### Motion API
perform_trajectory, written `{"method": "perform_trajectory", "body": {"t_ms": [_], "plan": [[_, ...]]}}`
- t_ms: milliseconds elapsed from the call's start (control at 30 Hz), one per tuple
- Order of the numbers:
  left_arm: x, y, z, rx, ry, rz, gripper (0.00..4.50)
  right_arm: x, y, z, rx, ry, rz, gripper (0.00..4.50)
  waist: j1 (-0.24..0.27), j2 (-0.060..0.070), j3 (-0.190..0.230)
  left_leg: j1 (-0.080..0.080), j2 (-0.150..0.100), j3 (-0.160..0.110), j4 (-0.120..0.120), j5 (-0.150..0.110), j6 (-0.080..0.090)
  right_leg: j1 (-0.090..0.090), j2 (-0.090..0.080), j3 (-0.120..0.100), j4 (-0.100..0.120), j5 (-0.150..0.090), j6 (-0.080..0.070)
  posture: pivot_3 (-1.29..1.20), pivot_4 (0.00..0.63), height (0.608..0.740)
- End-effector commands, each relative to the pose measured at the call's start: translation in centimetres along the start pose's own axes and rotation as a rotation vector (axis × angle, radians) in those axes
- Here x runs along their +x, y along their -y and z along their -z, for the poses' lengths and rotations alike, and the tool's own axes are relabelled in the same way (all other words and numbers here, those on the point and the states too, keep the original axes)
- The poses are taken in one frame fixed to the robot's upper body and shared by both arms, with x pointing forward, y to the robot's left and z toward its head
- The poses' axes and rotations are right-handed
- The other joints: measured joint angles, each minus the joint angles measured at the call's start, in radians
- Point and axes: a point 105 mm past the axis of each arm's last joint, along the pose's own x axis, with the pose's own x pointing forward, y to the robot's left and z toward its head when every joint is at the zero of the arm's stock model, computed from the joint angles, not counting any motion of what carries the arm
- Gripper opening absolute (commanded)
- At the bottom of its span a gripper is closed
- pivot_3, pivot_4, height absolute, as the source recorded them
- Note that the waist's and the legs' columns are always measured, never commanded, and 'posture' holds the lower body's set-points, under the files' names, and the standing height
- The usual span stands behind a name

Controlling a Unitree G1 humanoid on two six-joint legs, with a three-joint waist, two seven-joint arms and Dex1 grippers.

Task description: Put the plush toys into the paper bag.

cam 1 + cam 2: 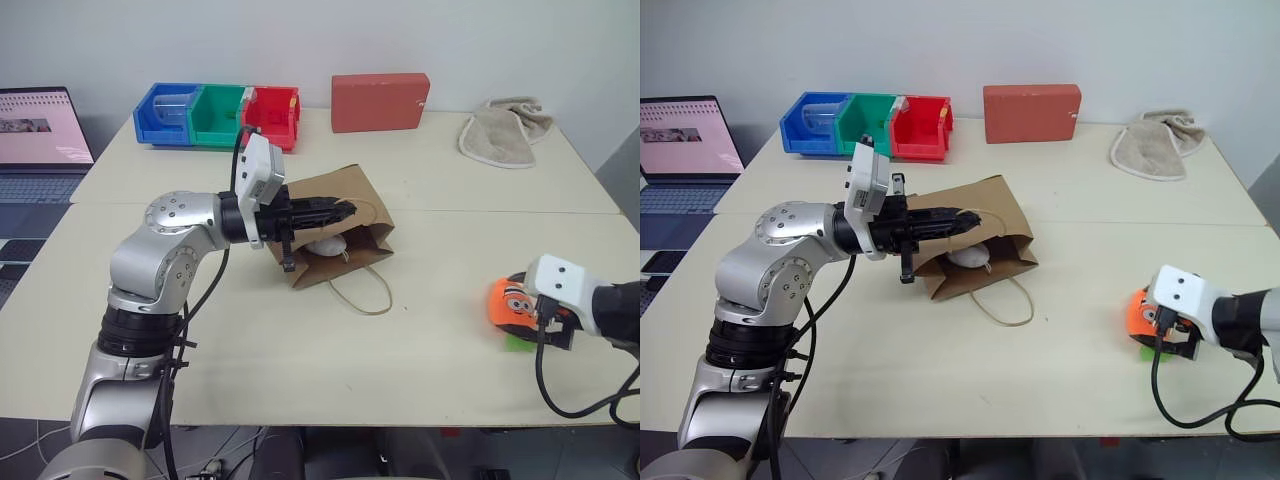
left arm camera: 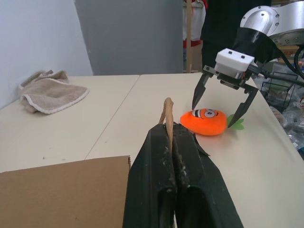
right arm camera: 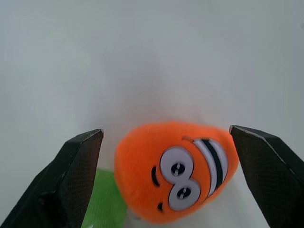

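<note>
Near the middle of the table, the left end effector (image 1: 335, 212) is pinching the paper bag (image 1: 335, 240) by one twisted handle (image 2: 167, 114), fingers clamped together on it, holding the mouth up on the tabletop (image 1: 420, 330). The white egg toy (image 1: 326, 246) is lying inside already. Off to the right, my right end effector (image 2: 218, 108) is hanging spread wide over the orange carrot toy (image 3: 175, 171), touching nothing. I'm judging the carrot pickup is in hand: lowering and closing come next.
</note>
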Motion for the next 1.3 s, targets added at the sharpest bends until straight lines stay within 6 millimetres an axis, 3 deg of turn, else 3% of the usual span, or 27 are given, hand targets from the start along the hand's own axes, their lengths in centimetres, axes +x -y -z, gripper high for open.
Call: {"method": "perform_trajectory", "body": {"t_ms": [33, 133, 367, 533, 733, 867, 1067, 1300], "plan": [[0.0, 0.4, -0.8, 0.044, 0.012, 0.008, 0.00, -0.1, 1.0, 0.4, -0.007, -0.017, 0.064, 4.45, -0.003, 0.000, 0.000, 0.000, 0.000, 0.001, 0.000, 0.000, 0.000, 0.000, 0.000, 0.001, 0.000, 0.000, 0.000, 0.00, 0.150, 0.740], [0.0, 0.3, -0.9, 0.046, 0.011, 0.006, 0.00, 0.3, 1.7, 1.0, -0.019, -0.044, 0.101, 3.82, -0.002, 0.000, 0.000, 0.001, 0.000, 0.001, 0.001, 0.000, 0.000, 0.000, 0.000, 0.001, 0.000, 0.000, -0.001, 0.00, 0.150, 0.740], [-0.2, 0.3, -1.1, 0.044, 0.014, 0.002, 0.00, 0.7, 2.4, 0.6, -0.083, -0.025, 0.127, 1.48, -0.001, 0.000, 0.000, 0.001, 0.000, 0.002, 0.000, 0.000, 0.000, 0.000, 0.000, 0.002, 0.000, 0.000, 0.000, 0.00, 0.150, 0.740], [-0.5, -0.2, -1.7, 0.035, 0.033, -0.012, 0.00, 0.5, 2.7, -2.6, -0.177, 0.098, 0.124, 0.01, -0.004, 0.000, 0.000, 0.001, 0.000, 0.002, 0.000, 0.000, 0.000, 0.000, 0.000, 0.002, 0.000, 0.000, 0.000, 0.00, 0.150, 0.740], [-0.6, -0.8, -2.2, 0.038, 0.037, -0.013, 0.00, 0.7, -0.2, -12.1, -0.449, 0.351, -0.003, 0.01, -0.018, 0.000, 0.000, 0.001, 0.000, 0.001, 0.000, 0.000, 0.000, 0.000, 0.000, 0.002, 0.000, 0.002, 0.003, 0.00, 0.150, 0.740], [-0.5, -1.0, -2.7, 0.043, 0.052, -0.010, 0.00, 2.6, -1.8, -16.2, -0.587, 0.454, -0.020, 0.01, -0.021, 0.000, 0.000, 0.000, 0.000, 0.001, 0.000, 0.000, 0.000, 0.000, 0.000, 0.001, 0.000, 0.002, 0.004, 0.00, 0.150, 0.740], [-0.4, -1.0, -3.3, 0.055, 0.061, -0.007, 0.00, 6.1, -3.6, -19.9, -0.623, 0.540, -0.006, 0.01, -0.014, 0.000, 0.000, -0.001, 0.000, 0.000, -0.001, 0.000, 0.000, -0.001, 0.000, 0.000, 0.000, 0.002, 0.004, 0.00, 0.150, 0.740], [-0.5, -0.5, -3.3, 0.050, 0.053, 0.006, 0.00, 8.6, -1.0, -22.5, -0.688, 0.521, 0.249, 0.01, -0.014, 0.000, 0.000, 0.000, 0.000, 0.000, 0.000, 0.000, 0.000, -0.001, 0.000, 0.000, 0.001, 0.002, 0.004, 0.00, 0.150, 0.740]]}}
